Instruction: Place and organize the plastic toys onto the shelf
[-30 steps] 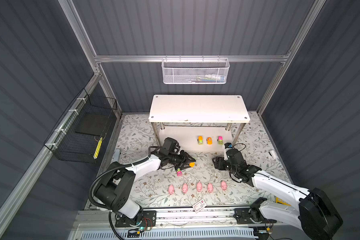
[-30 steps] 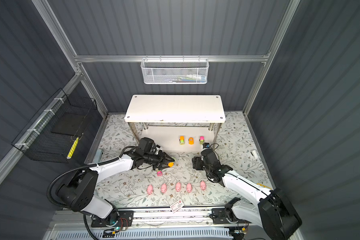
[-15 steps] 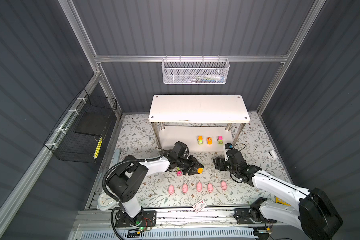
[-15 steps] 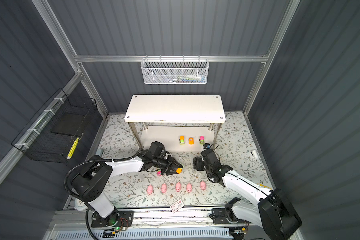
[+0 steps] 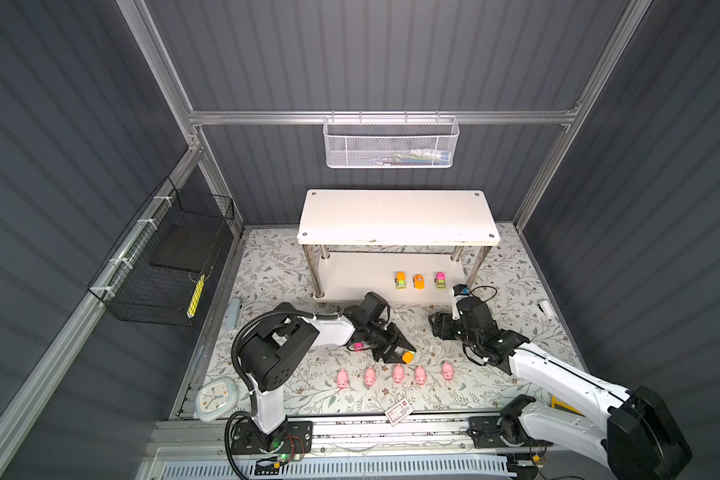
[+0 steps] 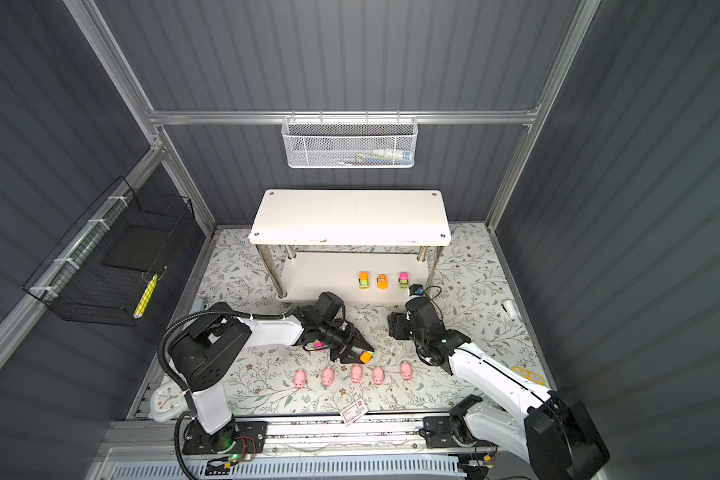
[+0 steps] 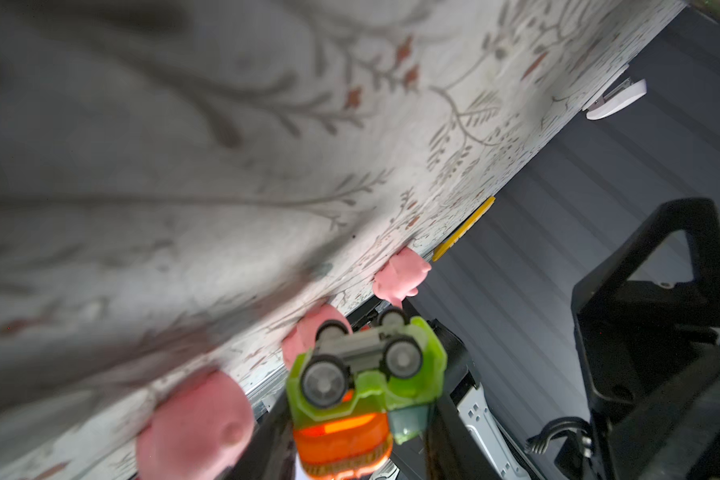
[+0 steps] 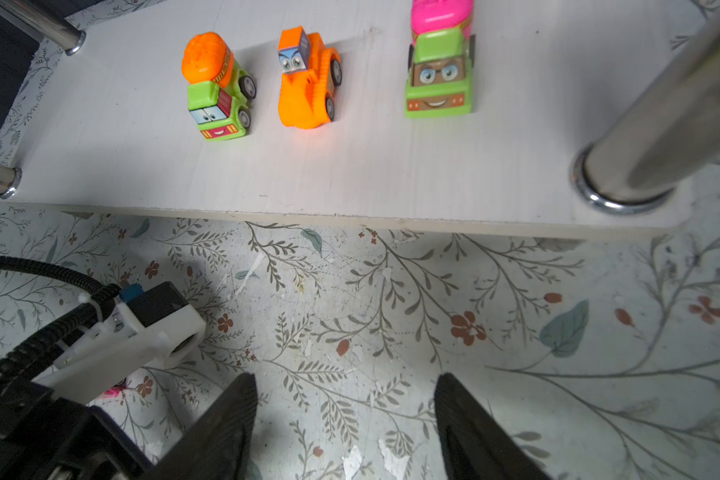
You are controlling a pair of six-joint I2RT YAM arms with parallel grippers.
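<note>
Left gripper [image 5: 404, 354] pinches orange-green car [image 7: 362, 374], arm stretched low — right gripper [image 8: 346, 415] spread.

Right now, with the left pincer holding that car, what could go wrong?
1. The car sits at the tips of the left pincer, its underside showing in the left wrist view; it may slip or land tipped.
2. The pigs lie just beside it; a low swing could knock them.
3. The right pincer stands open before the shelf; the two pincers might clash there.

Even overhead light; left wrist view blurred close up, soft shadows.
</note>
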